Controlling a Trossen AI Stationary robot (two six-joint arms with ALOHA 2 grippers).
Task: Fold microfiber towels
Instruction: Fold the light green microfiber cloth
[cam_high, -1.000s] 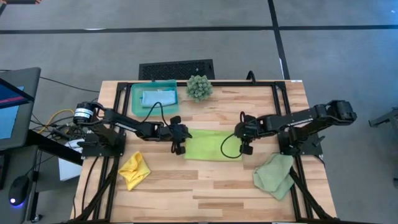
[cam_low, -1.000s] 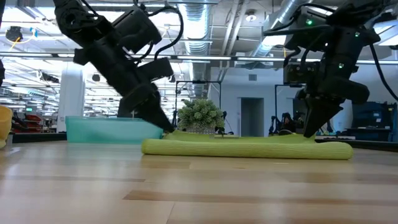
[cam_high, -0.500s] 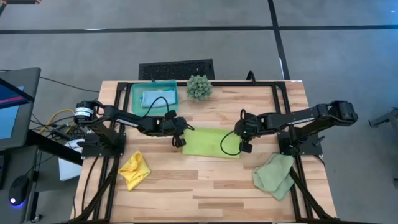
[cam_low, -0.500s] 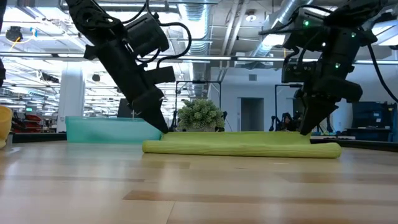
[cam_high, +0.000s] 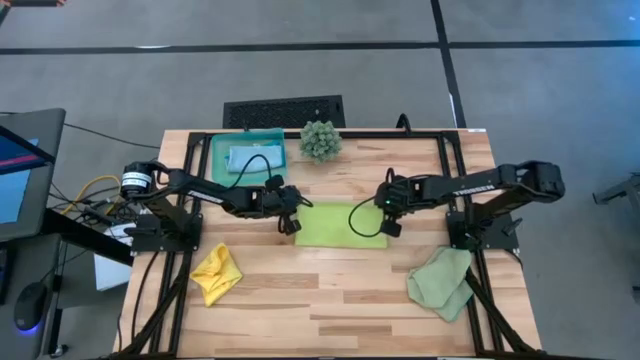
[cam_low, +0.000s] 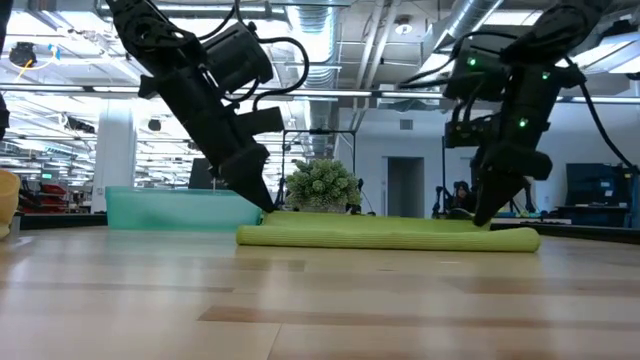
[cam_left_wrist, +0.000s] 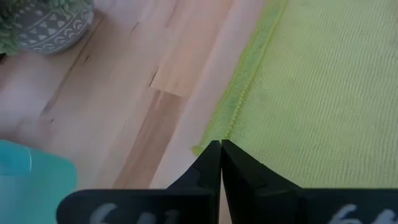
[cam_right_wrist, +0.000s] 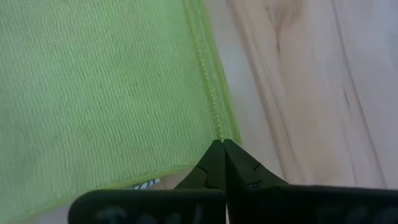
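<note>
Since a second ago both arms have been carrying the near edge of the lime green towel (cam_high: 340, 225) away toward the far side: the right gripper (cam_high: 388, 216) has moved a little farther back, the left gripper (cam_high: 291, 215) has gone back too, and the cloth, which already looked doubled, has barely changed shape. The left gripper is pinching the towel's left corner with its jaws pressed together, and the right gripper is pinching the right corner the same way; both wrist views show the hemmed corner caught at the fingertips. The towel is lying mid-table, between the two grippers, just near of the spiky plant (cam_high: 320, 140). That means the first fold is probably nearly laid, with releasing the corners likely next. The light blue towel (cam_high: 255, 157) is sitting in the teal tray (cam_high: 218, 165) at far left. The yellow towel (cam_high: 216, 273) is lying crumpled near left, and the sage green towel (cam_high: 441, 281) near right, both apparently still unfolded.
</note>
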